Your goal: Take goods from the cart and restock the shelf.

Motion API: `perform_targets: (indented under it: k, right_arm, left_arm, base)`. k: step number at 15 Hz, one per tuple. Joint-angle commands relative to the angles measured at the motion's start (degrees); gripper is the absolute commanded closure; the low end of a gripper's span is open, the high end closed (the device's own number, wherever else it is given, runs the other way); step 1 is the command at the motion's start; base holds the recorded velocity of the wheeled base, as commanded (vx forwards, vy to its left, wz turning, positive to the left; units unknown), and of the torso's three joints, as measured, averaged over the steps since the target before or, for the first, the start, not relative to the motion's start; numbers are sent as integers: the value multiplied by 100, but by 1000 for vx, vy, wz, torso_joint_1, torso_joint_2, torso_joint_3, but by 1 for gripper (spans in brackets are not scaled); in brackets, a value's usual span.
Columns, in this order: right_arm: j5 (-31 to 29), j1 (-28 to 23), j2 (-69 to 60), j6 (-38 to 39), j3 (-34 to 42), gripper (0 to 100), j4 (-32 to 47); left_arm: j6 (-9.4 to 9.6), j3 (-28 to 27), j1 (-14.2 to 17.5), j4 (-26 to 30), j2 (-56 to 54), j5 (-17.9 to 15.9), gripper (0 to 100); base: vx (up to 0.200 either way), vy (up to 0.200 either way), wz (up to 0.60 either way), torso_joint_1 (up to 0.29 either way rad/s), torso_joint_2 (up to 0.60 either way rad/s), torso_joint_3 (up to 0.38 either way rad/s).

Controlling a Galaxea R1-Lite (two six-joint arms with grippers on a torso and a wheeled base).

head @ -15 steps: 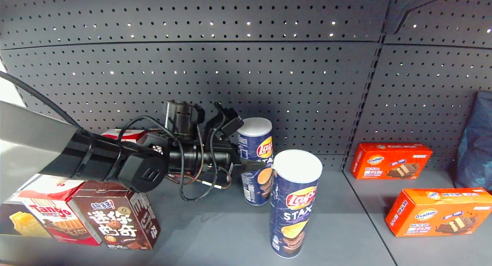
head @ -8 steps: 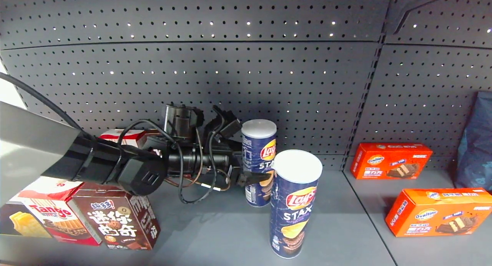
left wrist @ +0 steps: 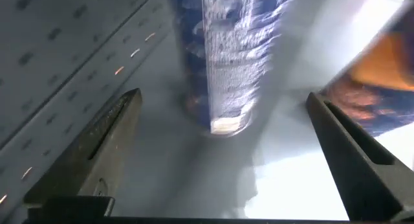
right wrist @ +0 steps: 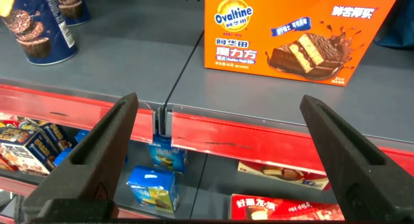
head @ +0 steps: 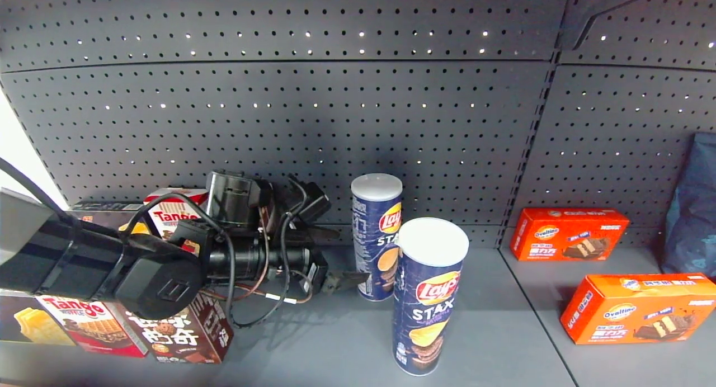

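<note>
Two tall blue chip cans with white lids stand upright on the grey shelf [head: 335,342]. The rear can [head: 376,236] is near the pegboard back; the front can [head: 428,297] stands just right of it and closer to me. My left gripper [head: 347,253] is open just left of the rear can, clear of it. In the left wrist view the rear can [left wrist: 226,68] stands a little ahead of the open left gripper [left wrist: 223,98]. My right gripper [right wrist: 218,102] is open and holds nothing, in front of the shelf's red edge strip [right wrist: 259,136].
A Tango wafer box [head: 84,325] and a brown cookie box [head: 184,334] stand at the front left under the left arm. Two orange cake boxes [head: 570,233] [head: 637,308] and a blue bag [head: 693,213] sit at the right. Several packs [right wrist: 155,188] lie on the lower shelf.
The left gripper moved the rear can slightly right, let go of it and drew back to the left. The can now stands free.
</note>
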Motion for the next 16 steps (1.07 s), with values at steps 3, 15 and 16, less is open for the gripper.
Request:
perform_targets:
  k: [3, 15, 16]
  right_arm:
    - [3, 2, 9, -4, 0, 0, -2]
    - [3, 2, 9, -4, 0, 0, -2]
    - [3, 2, 9, -4, 0, 0, -2]
  left_arm:
    - [-34, -91, -125, -1, 48, 124, 0]
    - [-122, -373, 86, -10, 224, 634, 0]
    - [-113, -381, 148, -1, 224, 643, 0]
  base:
    - [0, 0, 0, 0, 0, 0]
    - [0, 0, 0, 0, 0, 0]
    - [0, 0, 0, 0, 0, 0]
